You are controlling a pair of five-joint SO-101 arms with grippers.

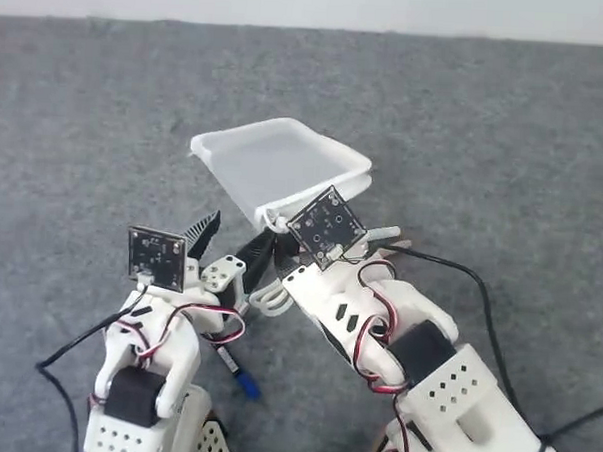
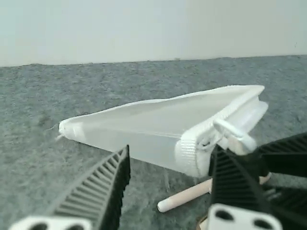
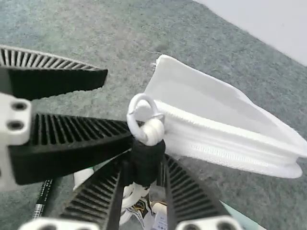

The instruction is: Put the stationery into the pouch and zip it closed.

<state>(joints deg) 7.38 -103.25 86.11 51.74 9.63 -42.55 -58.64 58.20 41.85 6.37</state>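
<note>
Your right gripper (image 3: pixel 146 163) is pinching the zip pull (image 3: pixel 152 130), its jaws drawn in narrow around the pull's dark tab with the white ring standing just above them. It is holding that end of the pouch (image 3: pixel 216 110) up off the grey mat (image 1: pixel 487 114). Your left gripper (image 2: pixel 170 153) is sitting just beside it with jaws spread wide and gripping nothing. One of its fingers is lying close beside the pull and the other is pointing clear of the pouch. Seen from above, the pouch is stretching away from the right jaws toward 1 o'clock. The zip (image 3: pixel 225 143) is running along its near edge from the pull at about 8 o'clock out to the far corner at 2 o'clock, so any draw on the pull will have to follow that line. The zip is looking open along the stretch you can see. The stationery is lying outside the pouch: a pen (image 1: pixel 245 384) with a blue cap at 6 o'clock from the left gripper, and a white stick (image 2: pixel 184 197) on the mat under the lifted end. You are probably needing the left jaws, the nearer free pair, to pin the fabric at their 1 o'clock while the right draws the pull toward 2 o'clock.
</note>
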